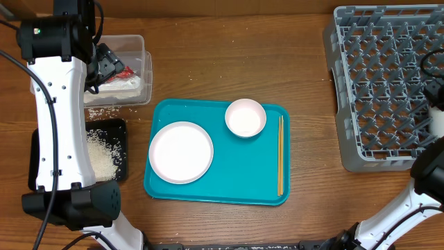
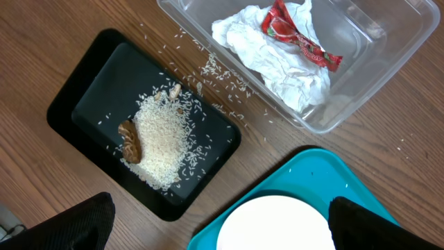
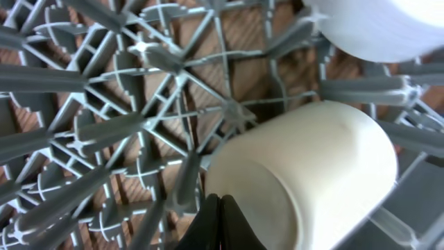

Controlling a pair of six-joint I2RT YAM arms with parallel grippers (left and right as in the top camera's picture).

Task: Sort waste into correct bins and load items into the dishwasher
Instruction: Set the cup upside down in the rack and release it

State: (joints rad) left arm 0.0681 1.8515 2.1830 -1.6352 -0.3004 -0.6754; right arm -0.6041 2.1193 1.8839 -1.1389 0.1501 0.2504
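Note:
In the left wrist view, the clear tub (image 2: 388, 62) holds a crumpled white tissue (image 2: 277, 62) and a red wrapper (image 2: 295, 38). The black tray (image 2: 83, 104) carries rice (image 2: 163, 139) and brown scraps (image 2: 130, 139). My left gripper (image 2: 222, 228) is open and holds nothing. On the teal tray (image 1: 229, 187) sit a white plate (image 1: 181, 152), a white bowl (image 1: 245, 117) and chopsticks (image 1: 280, 154). My right gripper (image 3: 220, 223) is shut and empty, low in the grey dish rack (image 1: 378, 83), its tips against a white cup (image 3: 312, 167) lying on its side. A second white bowl (image 3: 378, 28) lies behind it.
Loose rice grains (image 1: 104, 111) lie on the wooden table between the tub and the black tray. The left arm (image 1: 59, 132) stretches along the table's left side over the black tray. The rack's upright pegs (image 3: 104, 128) crowd round the right gripper.

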